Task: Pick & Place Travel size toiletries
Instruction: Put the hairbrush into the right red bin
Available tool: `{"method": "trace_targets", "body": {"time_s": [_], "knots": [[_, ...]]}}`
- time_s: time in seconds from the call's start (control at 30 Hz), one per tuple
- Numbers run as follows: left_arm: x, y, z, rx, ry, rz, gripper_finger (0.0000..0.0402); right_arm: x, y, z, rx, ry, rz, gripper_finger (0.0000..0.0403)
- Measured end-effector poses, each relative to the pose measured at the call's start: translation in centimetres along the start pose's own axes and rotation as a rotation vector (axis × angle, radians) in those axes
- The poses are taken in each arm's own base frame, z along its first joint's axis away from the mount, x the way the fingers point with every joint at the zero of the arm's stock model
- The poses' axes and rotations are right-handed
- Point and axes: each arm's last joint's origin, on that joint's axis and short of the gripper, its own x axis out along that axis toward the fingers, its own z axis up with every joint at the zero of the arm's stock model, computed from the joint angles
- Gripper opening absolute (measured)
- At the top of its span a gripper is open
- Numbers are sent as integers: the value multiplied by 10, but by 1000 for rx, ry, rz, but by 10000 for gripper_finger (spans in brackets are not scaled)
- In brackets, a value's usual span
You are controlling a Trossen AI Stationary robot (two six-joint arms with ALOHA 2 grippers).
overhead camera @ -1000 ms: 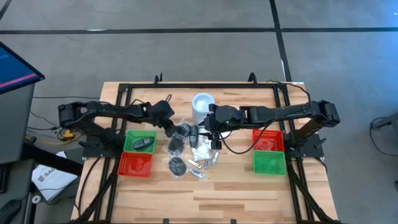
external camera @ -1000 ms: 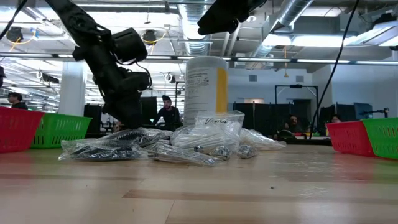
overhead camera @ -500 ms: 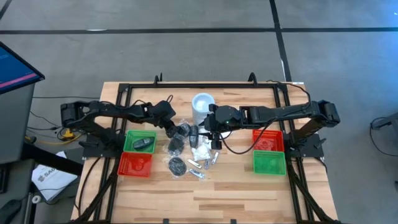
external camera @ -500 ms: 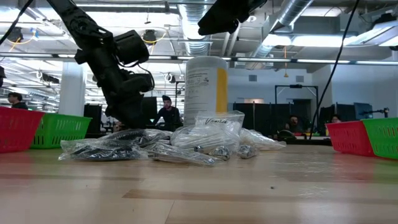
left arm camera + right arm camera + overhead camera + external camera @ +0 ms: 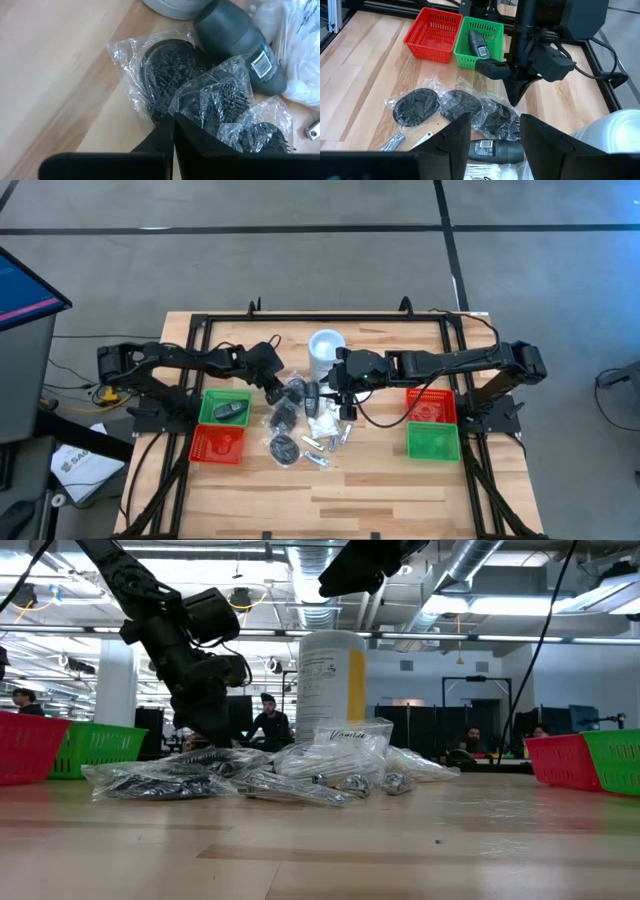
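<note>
The travel size toiletries lie in a pile at mid-table. They include black round pieces in clear bags, a dark oblong bottle and white packets. My left gripper points down at the pile's left side, shut on a bag's film. My right gripper hangs open above the pile, with nothing between its fingers. One dark oblong piece lies in the left green tray. My left gripper has the clear bag's edge between two bagged black pieces, pinched at its fingertips. The fingers come from above, slanting down from the table's left. The bag and its piece lie on the table.
The tall white canister stands just behind the pile. A red tray sits in front of the left green one. Another red tray and green tray sit at the right. People stand in the room beyond the table.
My left gripper has edged toward the pile and shut at a bag's edge. The left end of the bagged pieces has slid slightly toward the table's left.
</note>
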Motion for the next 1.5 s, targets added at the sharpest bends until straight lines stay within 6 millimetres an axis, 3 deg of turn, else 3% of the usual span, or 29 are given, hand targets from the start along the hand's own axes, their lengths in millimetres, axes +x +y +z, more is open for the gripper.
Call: {"method": "trace_targets", "body": {"time_s": [0.13,0.3,0.87,1.5], "knots": [[-8,-3,2,14,-31,-16,0,0,0,0,0,2,0,154],[-33,-8,7,26,-117,-36,0,0,0,0,0,3,0,153],[-88,-38,0,116,-281,-136,0,0,0,0,1,5,0,156],[-105,-71,7,188,-499,-281,0,0,0,1,10,-7,-1,156]]}}
